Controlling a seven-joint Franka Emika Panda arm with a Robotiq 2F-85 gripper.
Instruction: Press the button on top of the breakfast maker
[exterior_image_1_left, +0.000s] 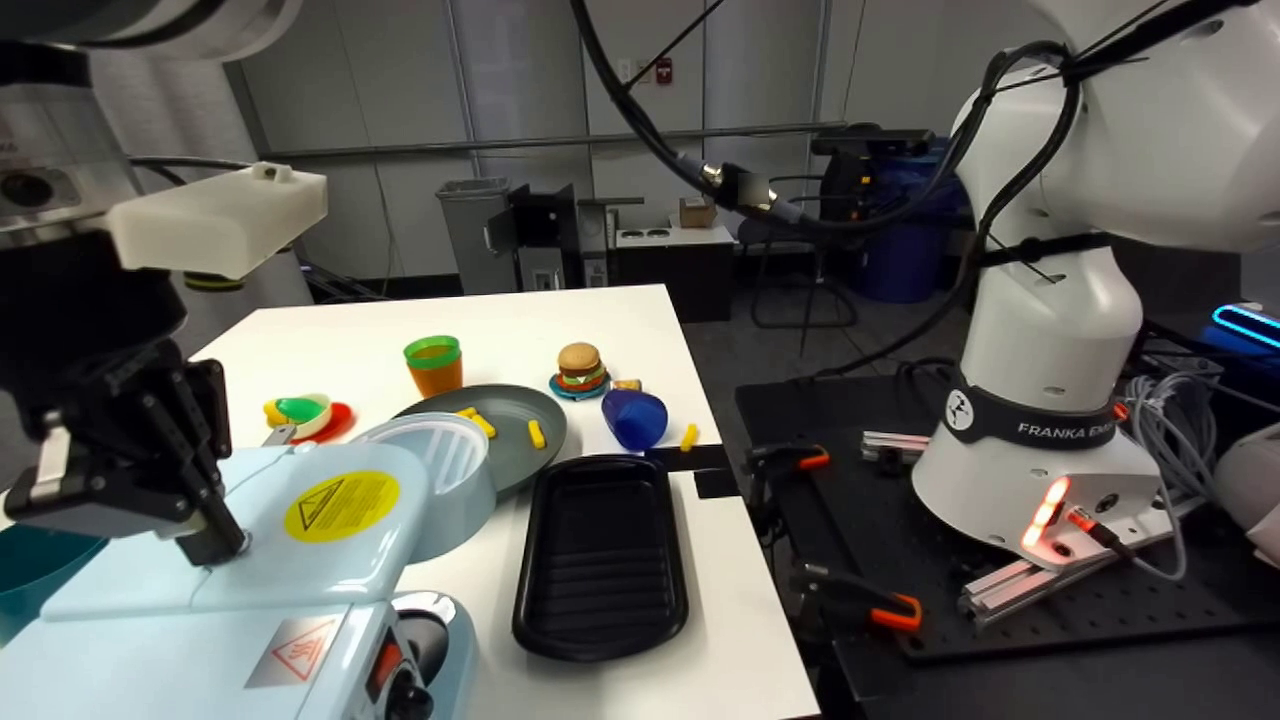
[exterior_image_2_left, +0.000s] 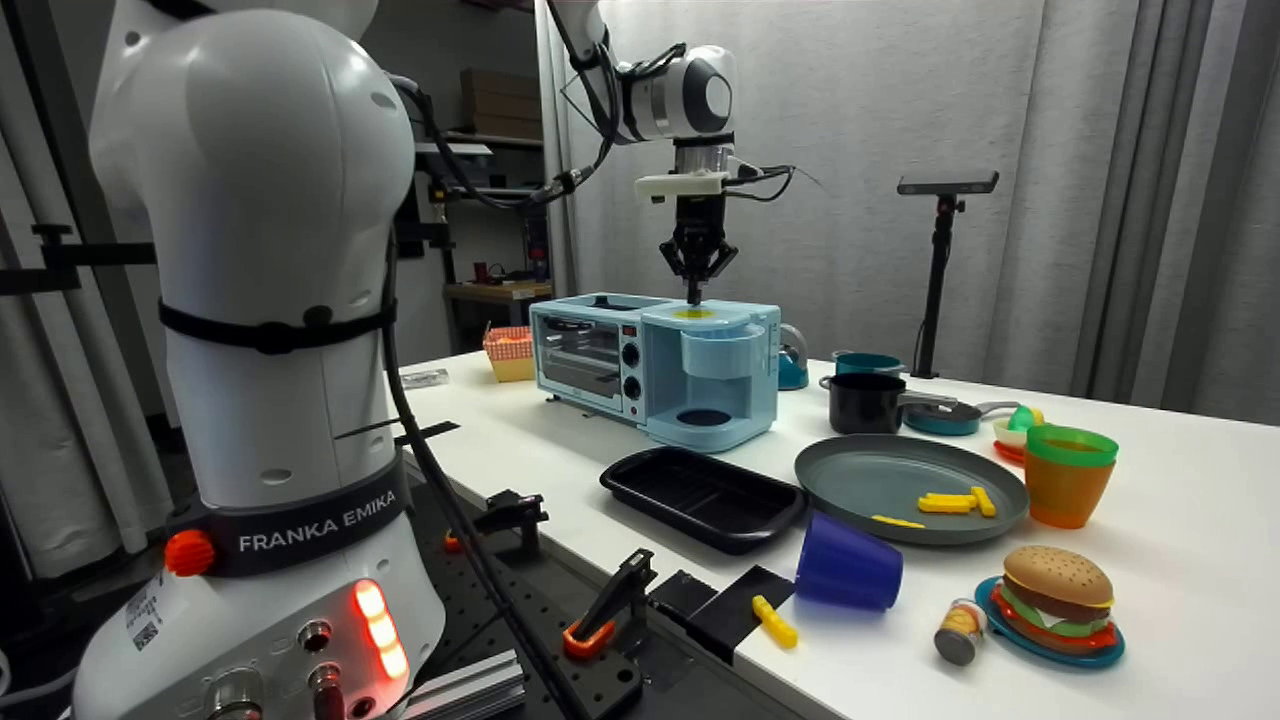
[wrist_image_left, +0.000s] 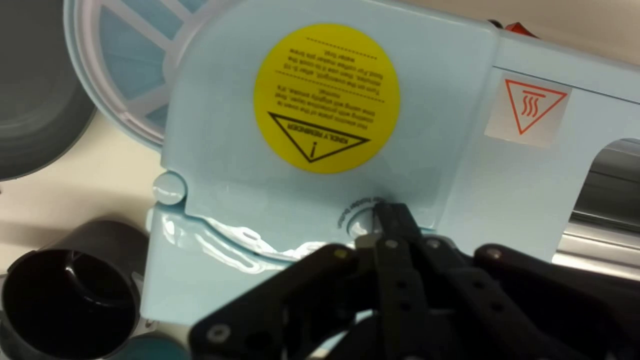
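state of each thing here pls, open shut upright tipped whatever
Button: partly hidden; pressed or not, can't tell
Gripper: shut, pointing down at the button
Breakfast maker: upright
Oven door: shut
Round holder: jutting past the body
Blue cup: on its side
Orange cup: upright
Black pot: upright, uncovered
Base light: lit red

Franka Emika base (exterior_image_2_left: 250, 610): stands upright at the lower left in an exterior view, its status lights (exterior_image_2_left: 381, 630) glowing red
Shoulder (exterior_image_2_left: 255, 150): rises white and bulky above the base into the upper left
Forearm (exterior_image_2_left: 583, 25): slants down from the top edge, near the middle
Wrist (exterior_image_2_left: 700, 100): sits at upper middle, the tool hanging vertically beneath
Robotiq gripper (exterior_image_2_left: 694, 296): is black and points straight down; enters from the bottom edge in the wrist view
Fingers (wrist_image_left: 397, 222): meet in one narrow tip, right of centre in the wrist view
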